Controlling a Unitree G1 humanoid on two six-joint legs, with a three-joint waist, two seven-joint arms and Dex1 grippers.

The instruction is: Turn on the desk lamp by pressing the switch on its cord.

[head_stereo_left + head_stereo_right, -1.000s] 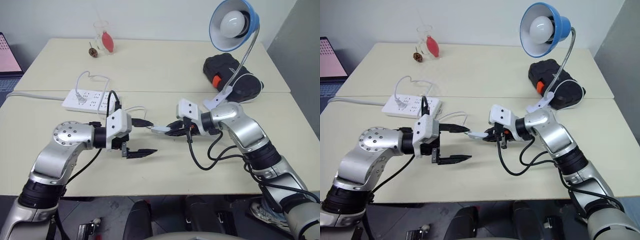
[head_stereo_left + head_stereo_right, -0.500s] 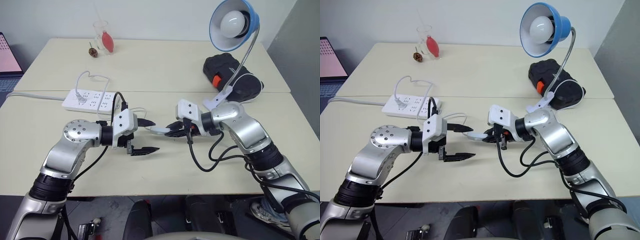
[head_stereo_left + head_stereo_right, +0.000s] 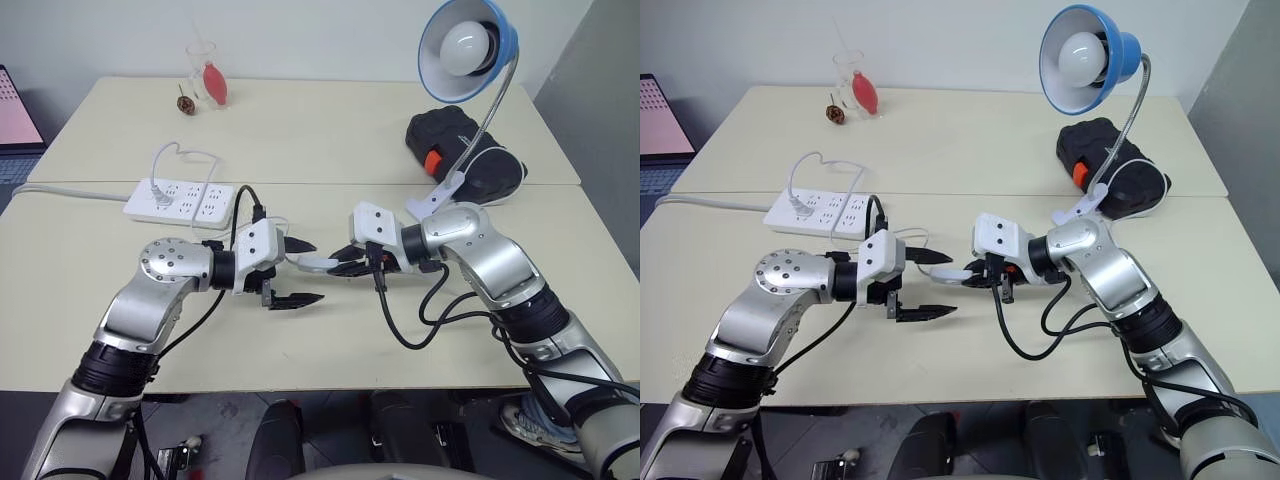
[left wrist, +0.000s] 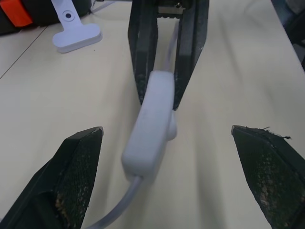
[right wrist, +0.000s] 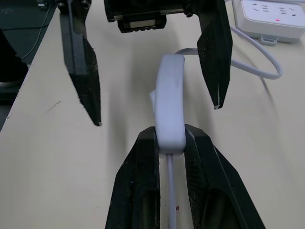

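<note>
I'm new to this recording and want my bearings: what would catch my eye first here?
At the middle of the near table, the right gripper is shut on the small white switch, holding it out between the open fingers of the left gripper. Behind them at the right, the blue desk lamp stands unlit on its gooseneck, and a white power strip lies to the left.
</note>
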